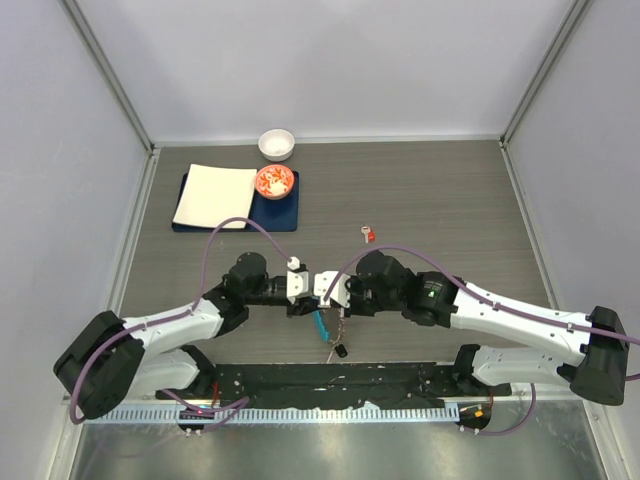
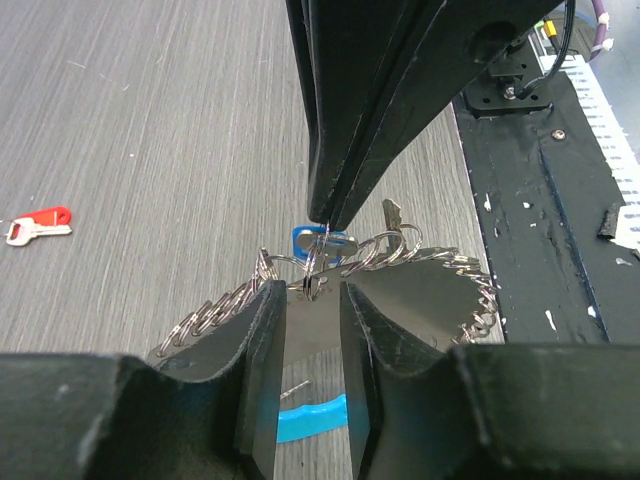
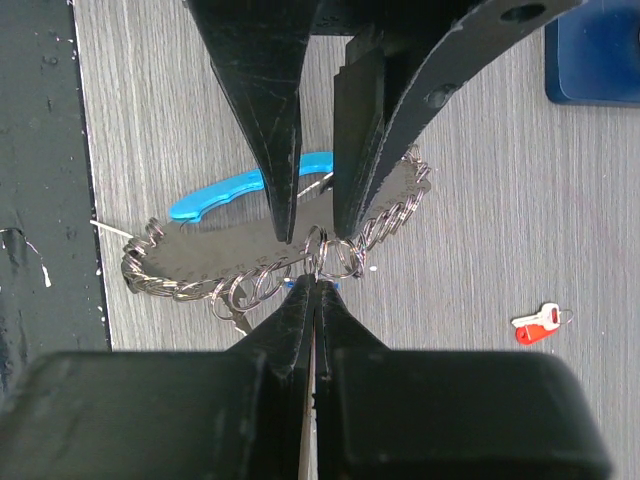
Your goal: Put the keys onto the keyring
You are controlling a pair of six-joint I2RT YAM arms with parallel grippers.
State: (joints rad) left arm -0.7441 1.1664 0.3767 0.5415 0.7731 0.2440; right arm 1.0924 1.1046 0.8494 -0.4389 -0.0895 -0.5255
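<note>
both claws meet nose to nose at centre of the top view, over the grey wood-grain table (image 1: 440,190).

right claw (image 3: 315,288): black tapered fingers pressed flat together, no gap, tips pinching the thin wire of the keyring (image 3: 335,258).

left claw (image 2: 312,290): fingers spread, narrow gap between them. they straddle the same wire loop from the opposite side. can't tell if either pad touches it.

the keyring sits right between the two sets of tips. it's a thin round steel wire, with flat silver keys (image 2: 430,300) with toothed edges fanned out either side above the table. a curved light-blue strip (image 3: 220,197), smooth plastic, lies just beside the bunch, left of centre in the right wrist view.

blue-capped key (image 2: 325,243): squarish glossy cap directly under the right claw's tips, against the ring wire. can't tell whether it is threaded on.

red-capped key (image 1: 369,234): loose, flat on the table, well apart from the bunch, up and right of the claws in the top view. it has a small silver blade and a red plastic head.

upper left of the top view: a dark blue mat (image 1: 283,214) with a white folded cloth (image 1: 215,195) and a small bowl (image 1: 274,181) of orange-red bits on it. a plain white bowl (image 1: 276,144) sits just above the mat.
</note>
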